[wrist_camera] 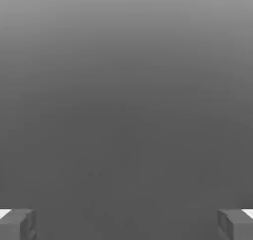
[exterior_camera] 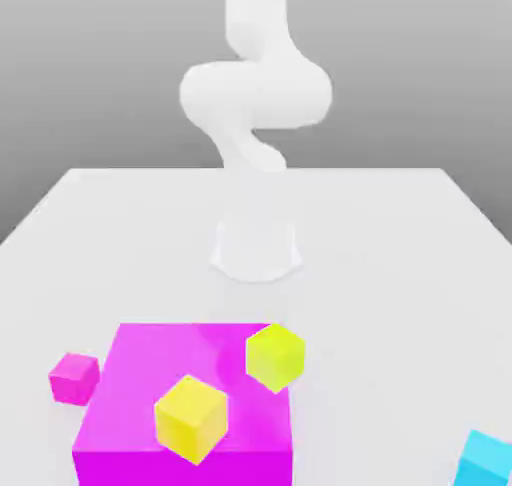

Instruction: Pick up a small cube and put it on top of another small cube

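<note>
A small yellow cube (exterior_camera: 190, 417) sits tilted on top of a large magenta block (exterior_camera: 150, 374). A second, yellow-green cube (exterior_camera: 275, 355) is at the block's far corner on the exterior view's right; I cannot tell whether it rests on the block or beside it. On the table to the exterior view's left of the block lies a small magenta cube (exterior_camera: 74, 377). A cyan cube (exterior_camera: 487, 459) is cut off by the near corner on the exterior view's right. In the hand view my gripper (wrist_camera: 126, 224) is open, its grey fingertips (wrist_camera: 17, 224) wide apart with plain grey background between them.
The white arm (exterior_camera: 255, 94) rises from its base (exterior_camera: 257, 246) at the middle of the white table (exterior_camera: 400, 274), behind the block.
</note>
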